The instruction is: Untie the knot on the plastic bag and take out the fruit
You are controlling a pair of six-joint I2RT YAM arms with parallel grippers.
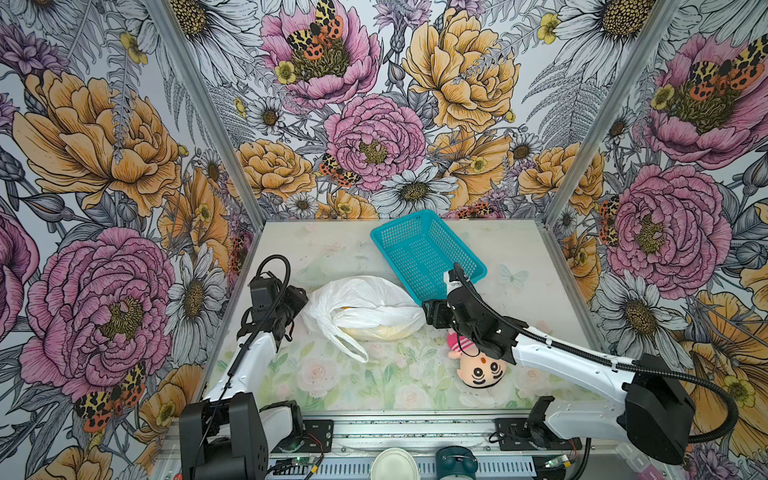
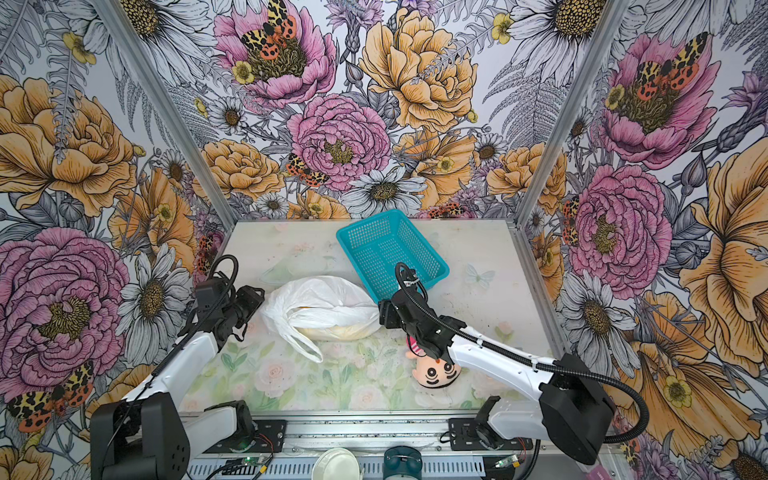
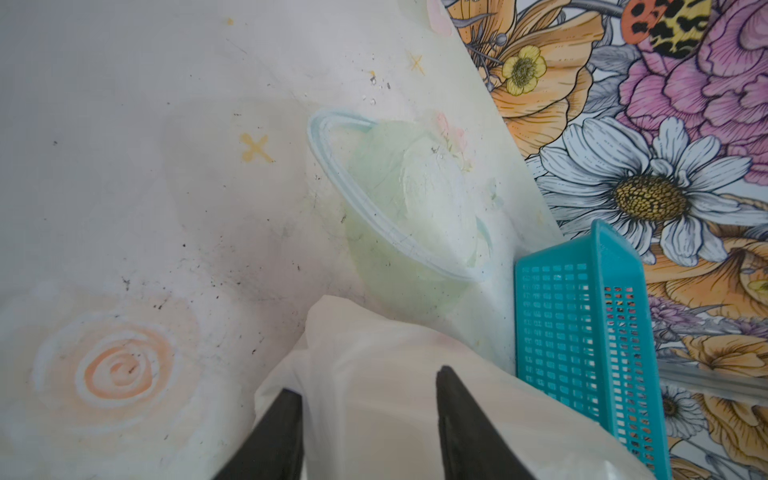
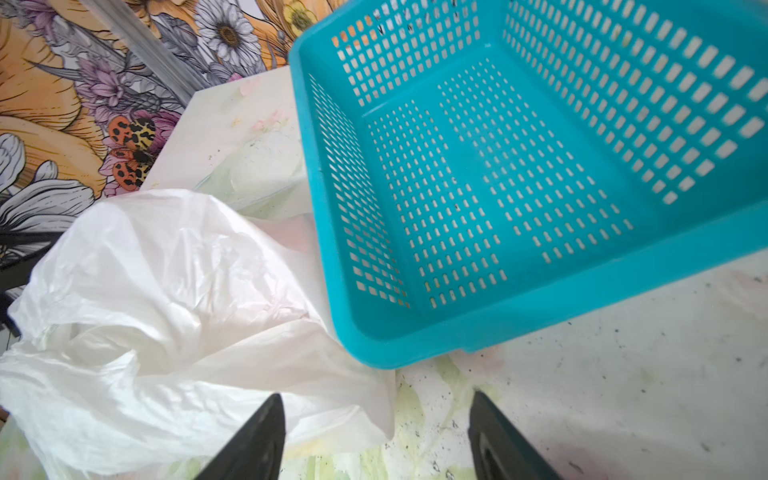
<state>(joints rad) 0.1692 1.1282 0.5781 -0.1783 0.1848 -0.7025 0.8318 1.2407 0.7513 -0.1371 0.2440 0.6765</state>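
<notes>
Plush doll (image 1: 484, 368) lies nearest, under your right arm. Your left gripper (image 3: 370, 382) and right gripper (image 4: 378, 399) stand apart, flanking the plastic bag (image 1: 361, 303) mid-table, likely to spread it. The fruit (image 1: 374, 330) shows yellow inside; I can't make out the knot.

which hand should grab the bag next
Right, likely: though the plastic bag lies between the fingers of the open left hand in its wrist view, the right hand is open wider and has the bag's edge by one finger.

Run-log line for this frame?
left gripper: open, at plastic bag | right gripper: open, at bag edge | fruit: inside bag | basket: empty
</notes>
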